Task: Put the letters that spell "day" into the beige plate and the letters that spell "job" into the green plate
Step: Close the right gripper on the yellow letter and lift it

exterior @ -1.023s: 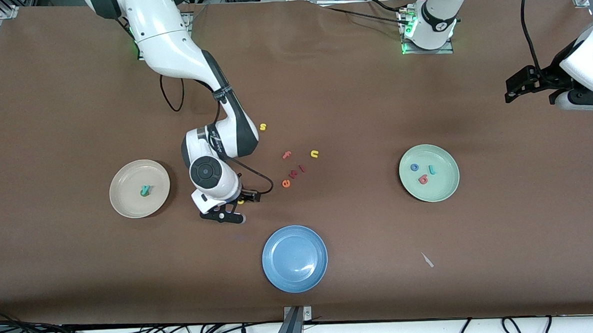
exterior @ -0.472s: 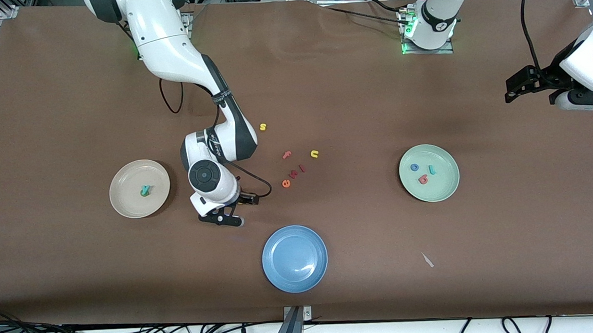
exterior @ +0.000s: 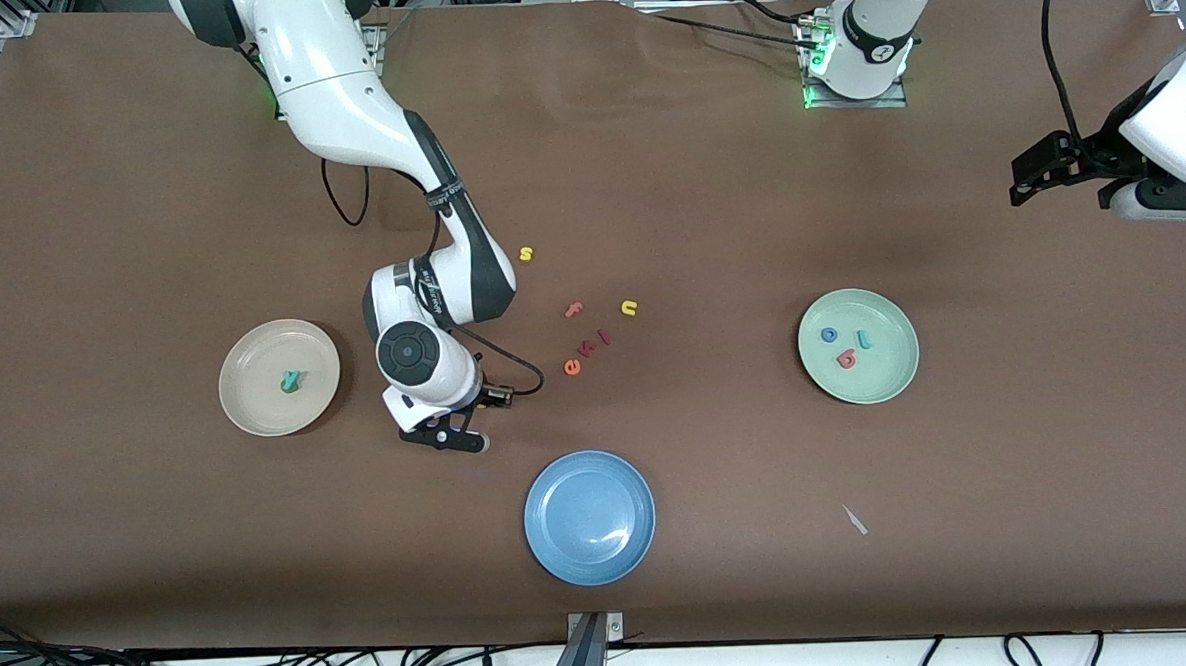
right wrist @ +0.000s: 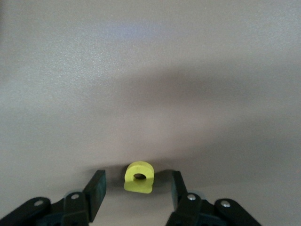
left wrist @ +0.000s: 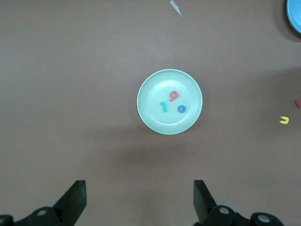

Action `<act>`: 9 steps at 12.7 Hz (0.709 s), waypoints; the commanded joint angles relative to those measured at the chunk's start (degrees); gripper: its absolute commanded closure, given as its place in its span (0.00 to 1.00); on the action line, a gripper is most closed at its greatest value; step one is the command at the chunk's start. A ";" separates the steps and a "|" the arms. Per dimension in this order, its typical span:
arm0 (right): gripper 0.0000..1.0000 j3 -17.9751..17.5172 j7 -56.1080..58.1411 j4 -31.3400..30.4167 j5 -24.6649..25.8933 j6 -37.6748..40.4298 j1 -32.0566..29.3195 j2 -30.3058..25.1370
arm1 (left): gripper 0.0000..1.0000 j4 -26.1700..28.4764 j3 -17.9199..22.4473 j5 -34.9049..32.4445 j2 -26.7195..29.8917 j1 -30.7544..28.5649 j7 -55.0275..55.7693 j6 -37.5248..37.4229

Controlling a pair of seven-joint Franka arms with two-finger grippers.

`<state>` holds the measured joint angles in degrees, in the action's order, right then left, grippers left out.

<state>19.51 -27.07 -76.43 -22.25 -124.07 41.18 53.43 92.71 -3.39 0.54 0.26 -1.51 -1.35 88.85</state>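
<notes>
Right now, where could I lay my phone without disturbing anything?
The bare brown stretch between the blue plate and the green plate is free. Avoid the loose letters and the right gripper around the yellow letter.

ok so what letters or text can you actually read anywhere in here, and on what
"o", "j", "b": foam letters in the green plate
"y": foam letter in the beige plate
"s", "f", "u", "e": foam letters loose on the table
Print on the right arm's band: too small to read
</notes>
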 commanded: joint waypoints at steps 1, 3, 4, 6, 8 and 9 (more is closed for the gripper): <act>0.56 -0.62 -0.17 2.17 -1.40 0.23 -0.84 1.24 | 0.00 -0.69 -0.47 -1.68 0.09 -0.24 -0.85 -0.61; 0.64 -0.62 -0.17 2.17 -1.40 0.23 -0.75 1.24 | 0.00 -0.69 -0.47 -1.68 0.09 -0.16 -0.85 -0.70; 0.64 -0.62 -0.09 2.17 -1.31 0.23 -0.84 1.24 | 0.00 -0.69 -0.47 -1.68 0.09 -0.16 -0.85 -0.70; 0.73 -0.62 0.00 2.17 -1.40 0.14 -0.84 1.24 | 0.00 -0.69 -0.47 -1.68 0.09 -0.16 -0.85 -0.78; 0.83 -0.62 0.00 2.08 -1.31 0.05 -0.84 1.32 | 0.00 -0.69 -0.47 -2.03 0.09 -0.16 -0.85 -0.78; 0.84 -0.62 0.00 2.08 -1.31 0.05 -0.84 1.32 | 0.00 -0.69 -0.47 -2.38 0.18 -0.16 -0.85 -0.78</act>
<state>19.46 -27.10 -76.42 -22.38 -124.09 41.14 53.44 92.71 -3.40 0.40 0.26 -1.51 -1.35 88.85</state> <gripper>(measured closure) 0.718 0.000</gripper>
